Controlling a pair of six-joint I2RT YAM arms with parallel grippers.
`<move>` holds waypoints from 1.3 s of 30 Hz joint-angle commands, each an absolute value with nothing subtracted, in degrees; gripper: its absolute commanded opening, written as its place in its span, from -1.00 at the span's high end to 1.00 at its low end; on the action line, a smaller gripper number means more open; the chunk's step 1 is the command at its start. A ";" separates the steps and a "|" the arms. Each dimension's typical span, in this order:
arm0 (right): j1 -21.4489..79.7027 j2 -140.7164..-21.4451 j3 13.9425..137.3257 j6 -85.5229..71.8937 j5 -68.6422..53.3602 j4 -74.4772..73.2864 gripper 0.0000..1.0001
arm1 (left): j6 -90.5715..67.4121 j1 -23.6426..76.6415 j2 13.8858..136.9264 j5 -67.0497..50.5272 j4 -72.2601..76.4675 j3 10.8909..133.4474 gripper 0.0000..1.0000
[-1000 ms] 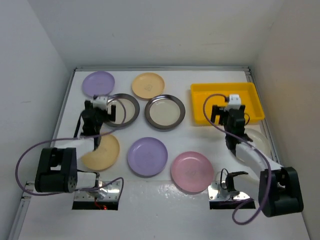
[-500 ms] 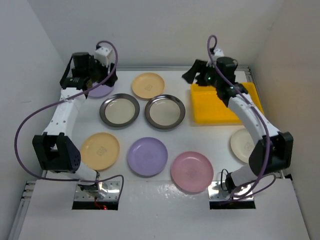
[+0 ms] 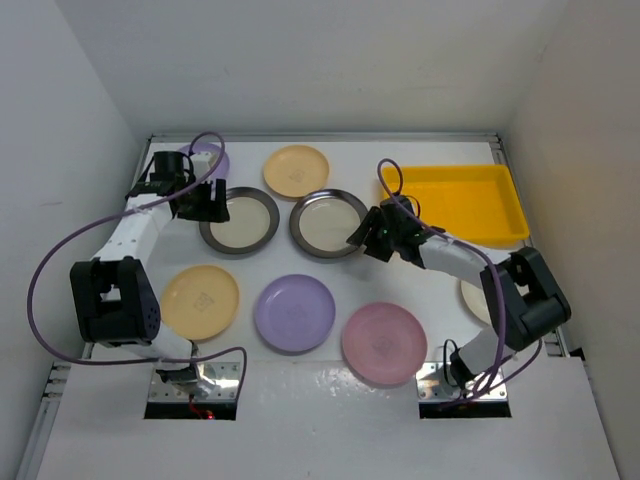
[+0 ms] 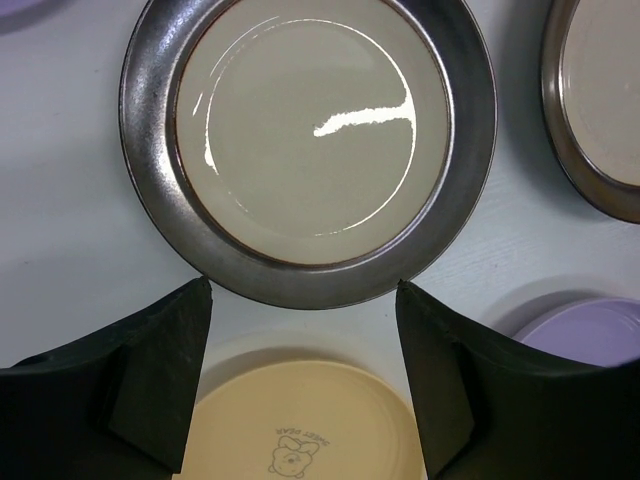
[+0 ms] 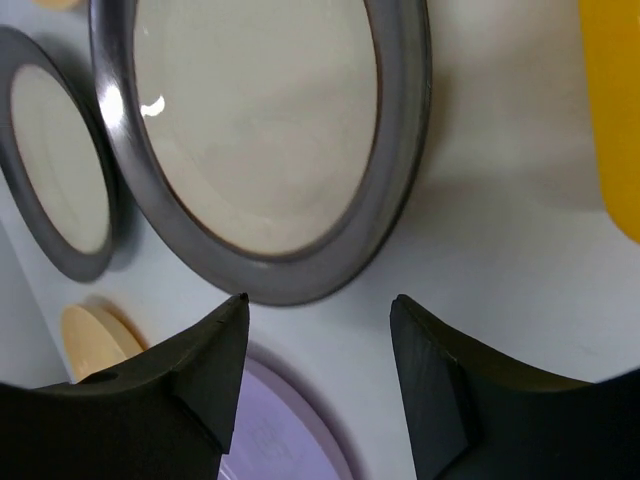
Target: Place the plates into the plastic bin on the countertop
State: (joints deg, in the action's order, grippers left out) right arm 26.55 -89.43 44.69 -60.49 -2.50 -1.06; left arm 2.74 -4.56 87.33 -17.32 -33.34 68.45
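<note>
Approach step, nothing lifted and the plastic bin (image 3: 455, 205) empty at the far right of the countertop (image 3: 300, 380): left gripper (image 3: 196, 200) spread wide and bare at the rim of the left steel-rimmed plate (image 3: 238, 221), right gripper (image 3: 368, 238) likewise agape and empty, just beside the right steel-rimmed plate (image 3: 329, 223). Next, most likely: lower to hook a rim, close, lift, carry to the bin. Visible only from the wrists, the gap between fingers (image 4: 150, 370) and rims; only from above, the bin's empty floor and the pink plate (image 3: 384, 342).
</note>
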 commanded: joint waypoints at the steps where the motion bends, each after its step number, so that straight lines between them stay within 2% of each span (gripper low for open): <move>1: 27.51 -93.93 43.77 -67.67 2.02 8.51 -0.16 | 0.27 -5.45 84.46 -16.35 -31.29 67.94 -0.52; 3: 27.07 -95.88 42.19 -70.21 1.94 16.37 -0.16 | 0.26 -5.45 84.46 -17.48 -30.76 67.94 -0.54; 5: 26.81 -99.40 41.57 -73.03 2.02 18.97 -0.09 | -0.79 -5.45 84.46 -18.10 -30.76 67.94 -0.54; 8: 27.68 -102.30 43.24 -73.21 4.91 20.39 -0.09 | -1.40 -5.45 84.46 -18.63 -30.76 67.94 -0.54; 11: 28.30 -104.94 44.47 -73.39 7.55 20.48 0.06 | -1.41 -5.45 84.46 -19.34 -30.76 67.94 -0.54; 12: 28.39 -106.25 44.73 -73.39 7.65 20.39 0.17 | -1.93 -5.45 84.46 -19.34 -30.76 67.94 -0.54; 13: 28.04 -106.43 44.56 -73.39 7.65 20.30 0.46 | -1.93 -5.45 84.46 -19.34 -30.76 67.94 -0.54; 16: 27.25 -105.30 42.64 -73.04 4.67 21.18 0.91 | -1.93 -5.45 84.46 -19.34 -30.76 68.46 -0.56; 17: 27.25 -104.60 41.41 -72.52 4.40 21.79 1.00 | -1.93 -5.45 84.46 -19.34 -30.76 68.47 -0.56; 25: 27.69 -90.89 40.96 -58.81 -1.22 22.94 1.00 | -1.93 -5.98 86.13 -18.81 -30.76 71.89 -0.56; 31: 23.91 -81.57 40.08 -59.15 -5.18 23.46 1.00 | -1.32 -5.98 87.18 -18.28 -30.23 74.61 -0.59; 35: 16.38 -76.39 39.56 -61.60 -7.56 23.90 1.00 | -1.32 -7.82 88.24 -18.98 -30.23 76.38 -0.59; 39: 0.75 -70.05 35.42 -66.88 -8.61 27.60 1.00 | 0.18 -9.32 92.18 -19.69 -32.24 77.69 -0.63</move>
State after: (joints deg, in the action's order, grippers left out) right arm 11.14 -75.88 35.40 -60.66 -7.99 13.85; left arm -0.58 -7.66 89.17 -18.90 -31.18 75.31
